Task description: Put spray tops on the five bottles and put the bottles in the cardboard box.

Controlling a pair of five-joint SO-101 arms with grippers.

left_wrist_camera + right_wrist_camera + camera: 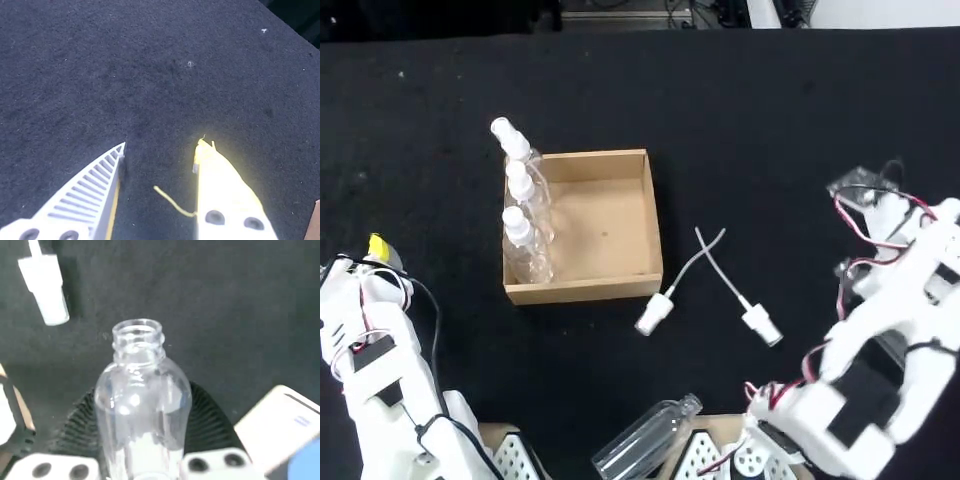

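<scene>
**Fourth bottle gripped, top not yet on**

Three capped bottles (525, 225) stand inside the cardboard box (610, 225). Right of the box, the right gripper (145, 437) clasps an open-necked bottle (140, 385) — next it needs a spray top (655, 313) aligned over the neck. The left gripper (162, 150) gapes empty, left of the box.

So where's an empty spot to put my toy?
The black table beyond the cardboard box is bare, and the box's right half. It's crowded right of the box, around two spray tops and the uncapped bottle.
</scene>
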